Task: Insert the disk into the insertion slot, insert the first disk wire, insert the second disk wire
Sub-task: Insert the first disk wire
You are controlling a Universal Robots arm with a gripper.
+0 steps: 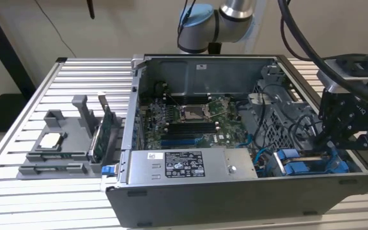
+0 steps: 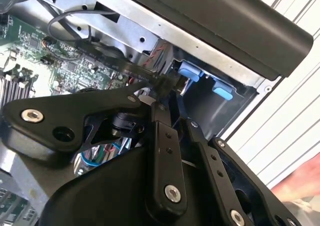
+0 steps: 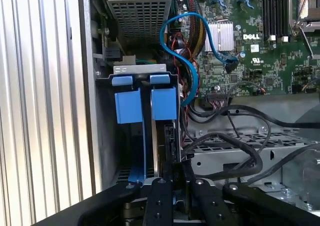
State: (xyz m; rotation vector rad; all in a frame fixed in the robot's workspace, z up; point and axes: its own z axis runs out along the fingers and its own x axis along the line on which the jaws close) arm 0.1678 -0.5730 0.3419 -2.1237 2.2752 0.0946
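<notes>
A: Where do we find the black two-fingered gripper (image 3: 176, 170)?

B: We find it low in the near corner of the open dark grey computer case (image 1: 235, 201), on the exterior view's right. It hangs over the narrow dark grey metal insertion slot (image 3: 106, 131).

A: How do its fingers stand?

B: Narrow. In both wrist views we see them close together on the black plug at the end of the flat black disk wire (image 2: 115, 60). The wire runs off above the green motherboard (image 1: 190, 120).

A: And the disk?

B: We see two bright blue plastic carrier tabs side by side in the slot. Under the tab nearer the motherboard, a dark narrow edge runs toward the fingertips. We take that for the silver-grey disk (image 3: 167, 136), standing on edge inside the slot. Little of it shows.

A: Is the plug seated?

B: We cannot tell. It sits just beside that blue tab.

A: What else do we see?

B: A grey labelled power-supply box (image 1: 184, 165) lies along the case's near wall, left of the slot. A light blue cable (image 3: 200, 23) curls between the two. A grey plastic stand with slots (image 1: 63, 143) sits on the slatted metal table (image 1: 17, 191), well apart on the exterior view's left.
</notes>
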